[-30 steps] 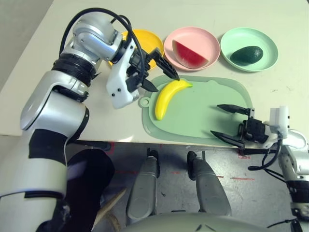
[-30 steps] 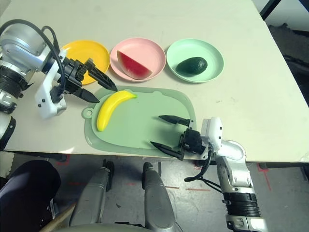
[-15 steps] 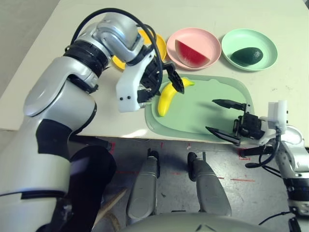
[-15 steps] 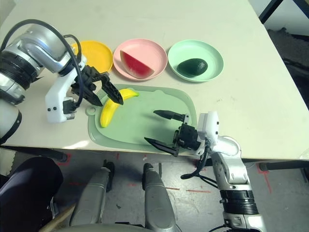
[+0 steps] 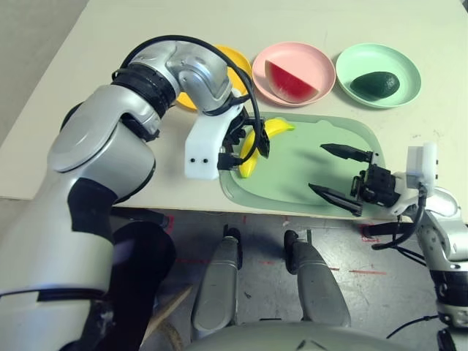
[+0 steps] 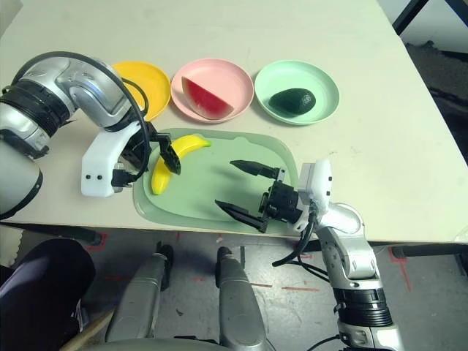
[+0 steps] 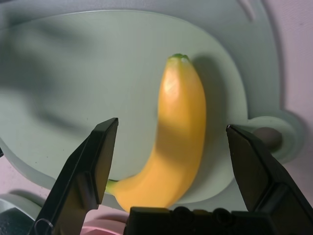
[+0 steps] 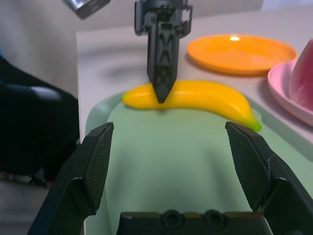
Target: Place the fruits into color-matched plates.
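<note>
The left gripper [image 6: 162, 150] has come over from beside the yellow plate [image 6: 155, 82] and now hangs right above the banana [image 6: 172, 156], pointing steeply down. A second ago it was off the mat, next to the banana's end. Its two black fingers are wide apart, one on each side of the banana, and the left wrist view shows gaps between them and the fruit. The banana has not moved. It lies near the left edge of the green mat [image 6: 212, 183], which sits at the table's near edge.

The right gripper [image 5: 341, 174] has moved only a little. It points sideways over the mat's right part, low and flat, fingers spread wide, holding nothing.

The watermelon wedge [image 5: 289, 80] lies in the pink plate [image 5: 322, 69] and the avocado [image 5: 374, 83] in the green plate [image 5: 409, 73], along the table's far side.
</note>
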You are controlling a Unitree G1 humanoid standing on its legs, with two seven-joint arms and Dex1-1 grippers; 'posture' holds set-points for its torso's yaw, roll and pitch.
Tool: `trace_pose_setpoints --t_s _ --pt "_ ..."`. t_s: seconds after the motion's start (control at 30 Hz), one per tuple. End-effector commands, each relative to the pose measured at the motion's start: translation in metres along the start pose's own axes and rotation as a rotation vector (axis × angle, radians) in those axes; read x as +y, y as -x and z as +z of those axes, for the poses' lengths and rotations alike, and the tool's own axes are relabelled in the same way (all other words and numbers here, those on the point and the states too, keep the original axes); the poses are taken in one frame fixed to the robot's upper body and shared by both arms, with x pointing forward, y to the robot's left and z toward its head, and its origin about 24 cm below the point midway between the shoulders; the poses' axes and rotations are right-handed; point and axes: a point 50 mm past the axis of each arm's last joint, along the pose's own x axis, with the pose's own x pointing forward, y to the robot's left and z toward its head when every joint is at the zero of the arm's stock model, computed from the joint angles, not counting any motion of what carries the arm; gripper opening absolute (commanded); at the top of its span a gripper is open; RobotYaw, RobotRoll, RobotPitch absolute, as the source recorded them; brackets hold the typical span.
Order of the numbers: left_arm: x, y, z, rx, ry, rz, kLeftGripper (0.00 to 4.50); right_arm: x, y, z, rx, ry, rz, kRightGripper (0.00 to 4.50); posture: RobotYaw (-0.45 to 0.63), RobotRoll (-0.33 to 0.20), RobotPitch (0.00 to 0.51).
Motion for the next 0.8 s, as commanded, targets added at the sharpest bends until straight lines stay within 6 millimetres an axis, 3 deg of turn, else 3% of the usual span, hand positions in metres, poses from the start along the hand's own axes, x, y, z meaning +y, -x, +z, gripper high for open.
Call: trace_pose_setpoints --t_s 0.03,0.17,0.27,0.5,0.8 --pt "0.0 0.0 -0.002 0.003 -0.002 -0.021 4.5 0.008 0.0 -0.005 0.056 -0.054 -0.004 4.46 -0.16 0.0 0.343" --pt "-0.002 -0.001 -0.004 0.012 0.015 -0.031 4.5 0.011 0.001 -0.005 0.067 -0.067 -0.017 4.46 -0.17 0.0 0.344" --pt "-0.005 -0.001 -0.006 0.017 0.03 -0.052 3.92 0.012 -0.001 -0.003 0.059 -0.07 -0.022 4.5 -0.17 0.0 0.344" --pt "-0.013 -0.001 -0.007 0.02 0.05 -0.112 1.59 0.008 -0.006 0.003 0.039 -0.063 -0.029 4.5 -0.17 0.0 0.344" --pt "-0.015 0.011 -0.01 0.063 0.071 -0.074 1.48 0.009 -0.008 0.002 0.041 -0.07 -0.011 4.5 -0.16 0.0 0.345"
